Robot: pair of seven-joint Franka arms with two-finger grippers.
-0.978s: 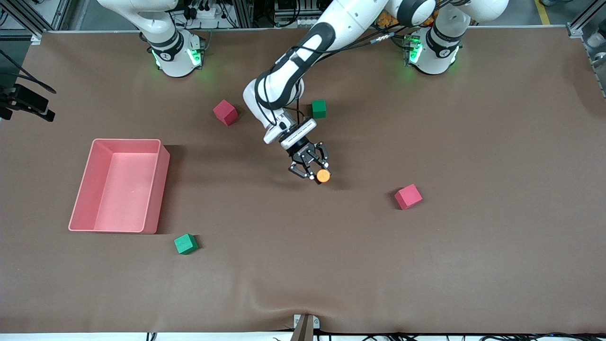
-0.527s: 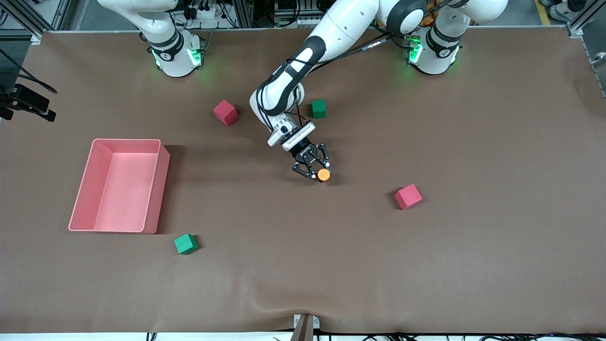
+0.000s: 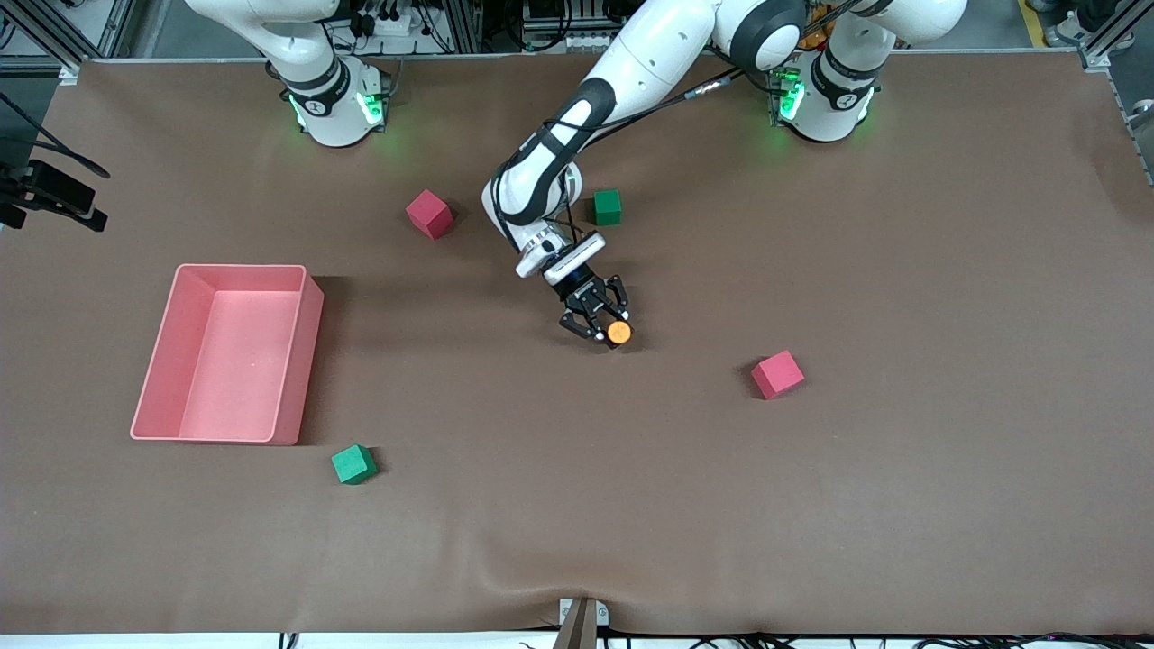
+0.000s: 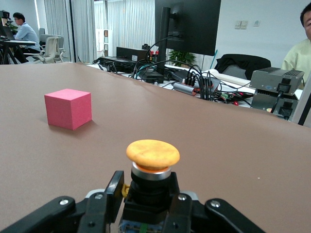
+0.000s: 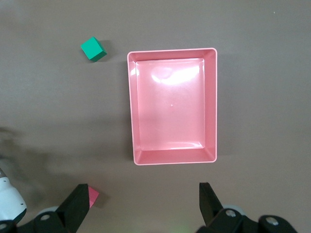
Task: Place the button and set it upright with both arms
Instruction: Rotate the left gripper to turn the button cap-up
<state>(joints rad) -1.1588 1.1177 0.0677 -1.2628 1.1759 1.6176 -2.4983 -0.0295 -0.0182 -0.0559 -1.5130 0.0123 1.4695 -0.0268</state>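
Button (image 4: 152,160) sits squeezed in the left gripper (image 3: 602,326), low over the table (image 3: 811,505). Right gripper (image 5: 141,206) waits wide apart above the pink tray (image 5: 210,104).

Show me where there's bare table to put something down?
Widest bare stretch: the strip nearest the camera, below the green cube and red cube. Also past that red cube, at the left arm's end. Crowded around the button and tray.

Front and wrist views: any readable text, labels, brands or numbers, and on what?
None readable.
Button: orange cap is plain, no marking.
Pink tray, green cubes and red cubes: blank.
Arm bases: small dark marks by the green lights, too small to read.
Office gear at the table's edge in the left wrist view: no legible labels.
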